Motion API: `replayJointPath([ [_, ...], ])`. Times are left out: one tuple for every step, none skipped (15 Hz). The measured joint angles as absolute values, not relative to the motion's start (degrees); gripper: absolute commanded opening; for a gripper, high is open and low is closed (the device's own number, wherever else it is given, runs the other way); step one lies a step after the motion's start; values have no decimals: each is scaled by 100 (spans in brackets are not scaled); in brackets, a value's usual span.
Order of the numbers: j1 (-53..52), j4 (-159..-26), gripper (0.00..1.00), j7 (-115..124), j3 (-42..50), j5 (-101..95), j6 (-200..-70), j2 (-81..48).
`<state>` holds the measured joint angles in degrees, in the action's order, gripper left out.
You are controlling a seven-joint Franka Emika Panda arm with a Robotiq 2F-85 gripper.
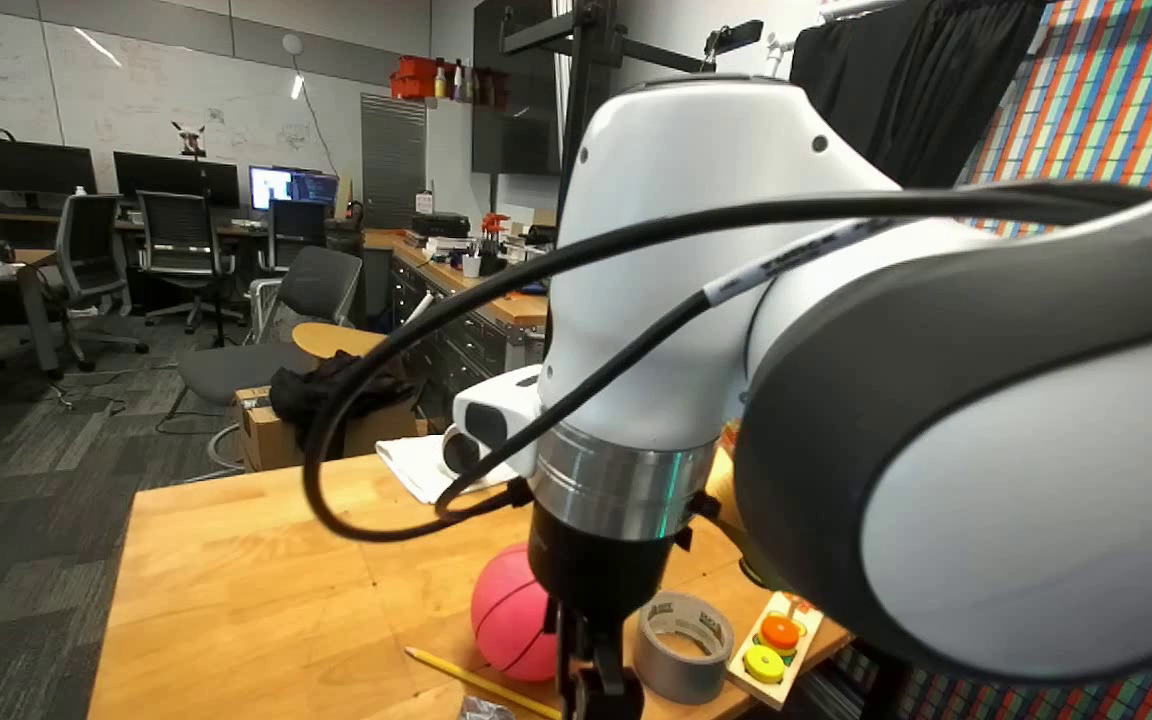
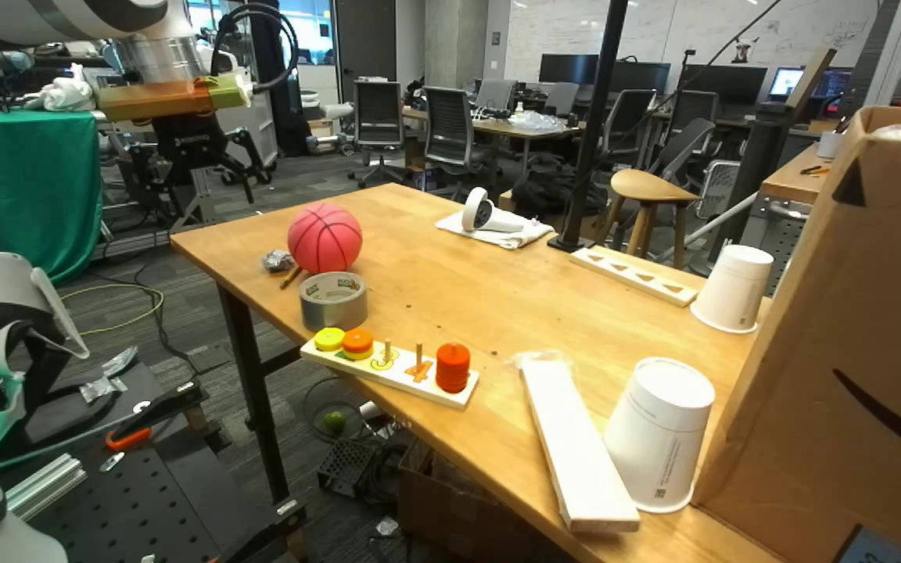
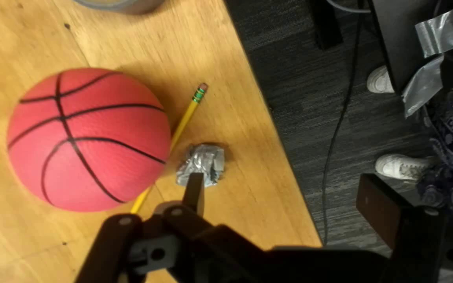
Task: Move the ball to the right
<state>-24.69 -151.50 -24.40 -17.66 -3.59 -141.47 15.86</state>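
Note:
The pinkish-red ball (image 3: 89, 141) with dark seam lines rests on the wooden table near its edge. It shows whole in an exterior view (image 2: 325, 238) and is partly covered by the gripper in an exterior view (image 1: 509, 615). My gripper (image 3: 283, 192) is open and empty, its fingers wide apart. It hangs higher than the ball and off to its side. In the wrist view one finger is over the table by the crumpled foil, the other over the floor. In an exterior view the gripper (image 2: 212, 191) is left of the ball, touching nothing.
A yellow pencil (image 3: 187, 116) and crumpled silver foil (image 3: 207, 159) lie beside the ball. A grey tape roll (image 2: 333, 310) and a wooden peg toy (image 2: 400, 381) stand along the edge. White cups (image 2: 662, 438), a white box (image 2: 576, 446) and a cardboard box (image 2: 834, 328) are farther along.

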Motion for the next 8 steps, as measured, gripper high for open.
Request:
replayJointPath([
  [-2576, -15113, 100, -2563, -1817, -375, -14147, 1524],
  [-2681, -15069, 100, -2677, -1881, -402, -14147, 1452],
  [-2769, -15013, 100, -2783, -1950, -451, -14145, 1367],
  [-2838, -14944, 100, -2892, -2015, -535, -14144, 1270],
  [-2881, -14863, 100, -3012, -2067, -644, -14143, 1161],
  [-2902, -14771, 100, -3157, -2107, -764, -14141, 1043],
  [-2906, -14670, 100, -3320, -2131, -895, -14139, 919],
  [-2905, -14559, 100, -3502, -2136, -1041, -14134, 789],
])
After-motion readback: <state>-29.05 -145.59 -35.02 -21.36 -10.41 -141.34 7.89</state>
